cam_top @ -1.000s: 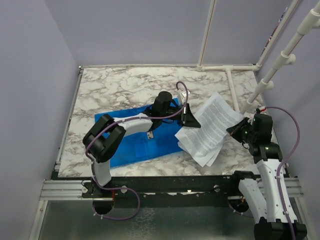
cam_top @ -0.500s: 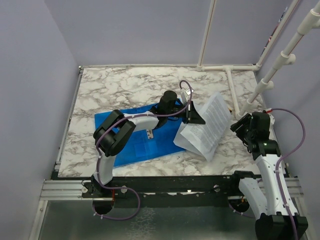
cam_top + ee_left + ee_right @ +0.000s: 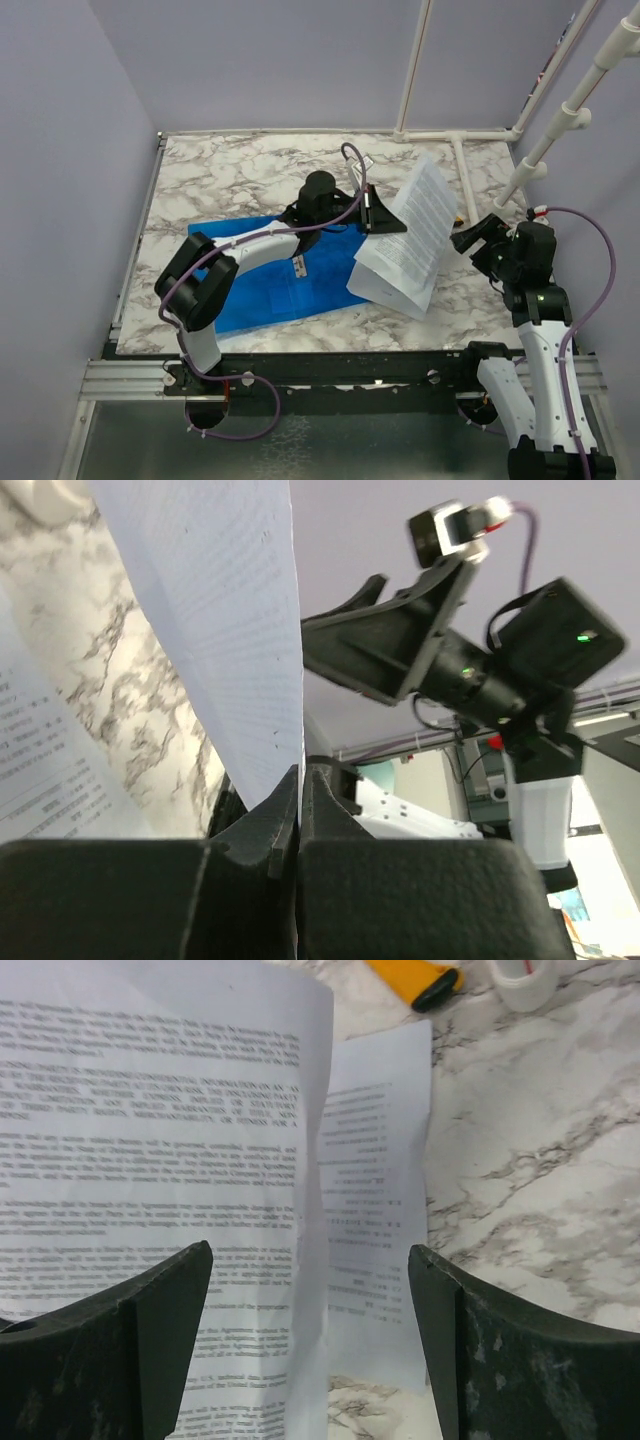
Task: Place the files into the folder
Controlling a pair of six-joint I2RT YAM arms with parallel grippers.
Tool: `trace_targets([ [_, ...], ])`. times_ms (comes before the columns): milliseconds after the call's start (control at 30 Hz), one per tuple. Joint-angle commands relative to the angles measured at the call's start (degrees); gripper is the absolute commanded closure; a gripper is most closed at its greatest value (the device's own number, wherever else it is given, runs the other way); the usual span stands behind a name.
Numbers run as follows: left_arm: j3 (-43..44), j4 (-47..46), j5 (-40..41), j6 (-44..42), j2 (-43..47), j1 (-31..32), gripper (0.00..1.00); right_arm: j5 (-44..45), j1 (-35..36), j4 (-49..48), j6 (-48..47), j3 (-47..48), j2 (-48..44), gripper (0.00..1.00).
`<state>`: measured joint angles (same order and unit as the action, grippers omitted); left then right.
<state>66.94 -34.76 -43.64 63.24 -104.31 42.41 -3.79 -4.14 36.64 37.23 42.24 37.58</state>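
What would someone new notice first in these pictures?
The files, printed white sheets, partly rear up at the table right-centre, pinched by the shut left end effector. The blue folder lies flat to their left; the right end effector hangs open on their right.

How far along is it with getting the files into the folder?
Done: nothing filed; the files lie mostly beside the folder. In hand: the left claw pinches one lifted sheet's edge; the right claw is open, holding nothing. Left: moving every sheet into the folder.

glossy blue plastic folder (image 3: 258, 290), thin matt white paper files (image 3: 410, 240), smooth marble-look table (image 3: 230, 170), white plastic pipes (image 3: 413, 70)
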Motion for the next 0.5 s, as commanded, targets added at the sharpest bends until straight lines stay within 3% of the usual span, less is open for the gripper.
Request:
trace_targets([
  [0,-2.7,-2.6,2.1,0.4,7.5,-1.8,1.00,-11.1,-0.1,-3.3,-0.9,1.2,-1.0,0.14],
  [167,-5.5,-2.6,2.7,1.0,13.8,-2.8,1.00,-21.6,-0.1,-10.0,1.1,0.2,-2.1,0.06],
  [467,-10.2,-2.6,4.9,2.4,25.7,-4.7,1.00,-36.8,-0.1,-25.2,10.1,-2.4,-4.6,0.02],
])
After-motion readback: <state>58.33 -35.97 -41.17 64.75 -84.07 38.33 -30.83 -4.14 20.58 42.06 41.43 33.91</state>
